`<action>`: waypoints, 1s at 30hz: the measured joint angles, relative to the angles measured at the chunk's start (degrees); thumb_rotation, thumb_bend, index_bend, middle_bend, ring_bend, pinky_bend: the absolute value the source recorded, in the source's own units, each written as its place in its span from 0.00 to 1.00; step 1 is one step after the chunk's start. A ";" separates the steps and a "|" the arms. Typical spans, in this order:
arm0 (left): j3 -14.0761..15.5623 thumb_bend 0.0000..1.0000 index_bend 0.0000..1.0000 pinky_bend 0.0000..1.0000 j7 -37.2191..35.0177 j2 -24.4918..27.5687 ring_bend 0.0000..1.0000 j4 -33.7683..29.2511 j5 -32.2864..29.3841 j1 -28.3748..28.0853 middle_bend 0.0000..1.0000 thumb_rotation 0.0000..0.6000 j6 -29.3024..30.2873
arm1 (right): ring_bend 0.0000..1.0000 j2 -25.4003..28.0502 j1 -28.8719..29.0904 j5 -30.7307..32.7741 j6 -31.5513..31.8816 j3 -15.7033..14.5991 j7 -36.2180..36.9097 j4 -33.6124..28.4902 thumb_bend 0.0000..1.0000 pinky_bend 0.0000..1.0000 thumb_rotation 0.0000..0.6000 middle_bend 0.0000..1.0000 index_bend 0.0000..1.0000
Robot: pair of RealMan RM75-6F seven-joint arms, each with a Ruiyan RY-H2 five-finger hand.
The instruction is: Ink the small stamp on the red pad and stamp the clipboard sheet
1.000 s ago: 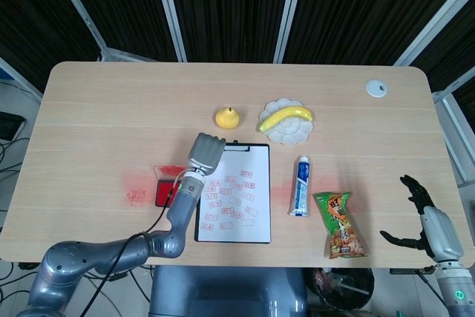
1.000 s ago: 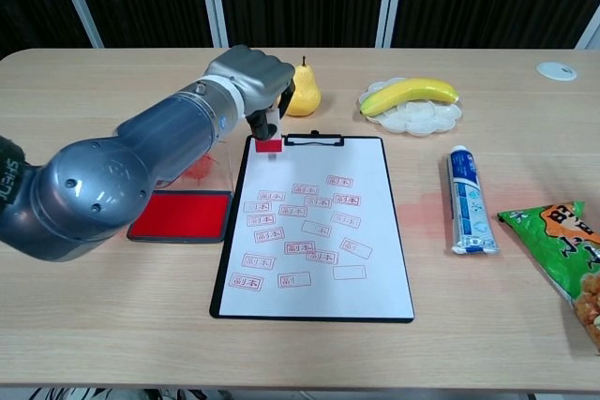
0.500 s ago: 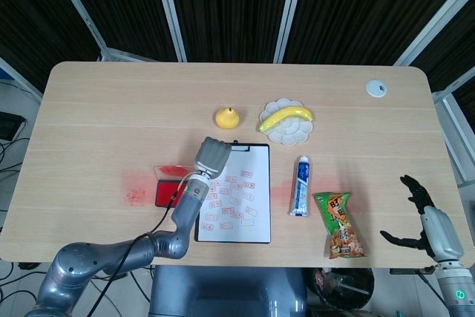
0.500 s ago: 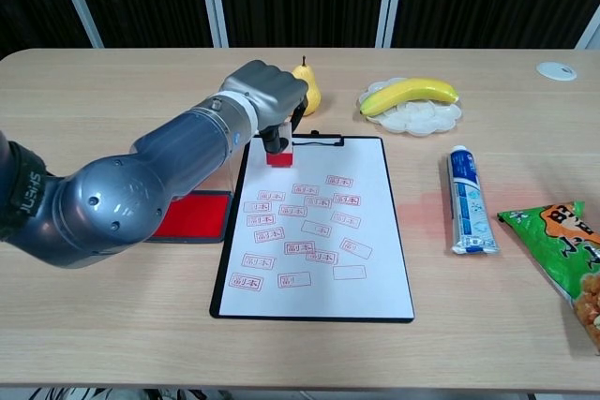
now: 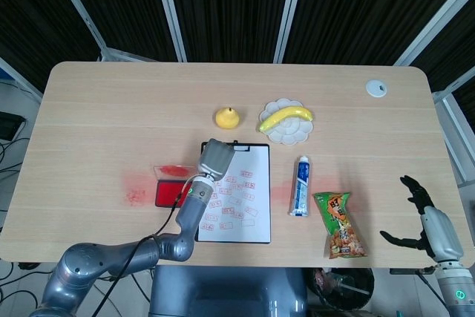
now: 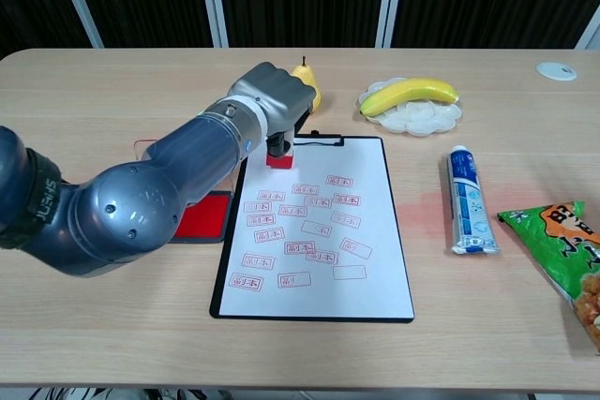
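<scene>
Head view: the left robot hand [image 5: 215, 158] sits curled over the top left corner of the clipboard sheet [image 5: 241, 197], hiding the small stamp from this camera. The white sheet is a flat rectangle with its long axis running away from the robot, scattered with small red imprints. The red pad [image 5: 168, 192] lies just left of the clipboard, partly under the grey metal forearm. The right robot hand [image 5: 415, 217] hangs off the worktop [image 5: 111, 102] edge with black fingers spread, holding nothing.

Chest view: the left robot hand [image 6: 276, 106] grips the small stamp [image 6: 278, 155] from above; the stamp stands upright, long axis vertical, its red block base down on the sheet [image 6: 366, 222] just below the black metal clip [image 6: 317, 141]. The red pad [image 6: 203, 220] is a flat glossy tray, mostly hidden behind the arm
</scene>
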 measured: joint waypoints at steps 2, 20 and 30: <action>0.15 0.58 0.79 1.00 0.14 -0.16 0.94 0.26 -0.06 0.00 0.85 1.00 -0.02 | 0.00 0.01 0.00 -0.01 -0.03 -0.01 0.08 0.02 0.14 0.22 1.00 0.00 0.09; 1.08 0.58 0.79 1.00 -1.04 -1.53 0.94 2.76 1.23 0.46 0.85 1.00 -0.64 | 0.00 0.18 0.02 0.10 -0.35 0.00 0.52 -0.21 0.14 0.22 1.00 0.00 0.09; 1.98 0.58 0.79 1.00 -2.73 -2.92 0.94 5.06 2.93 1.33 0.86 1.00 -1.22 | 0.00 0.26 0.03 0.14 -0.46 0.03 0.74 -0.28 0.14 0.22 1.00 0.00 0.09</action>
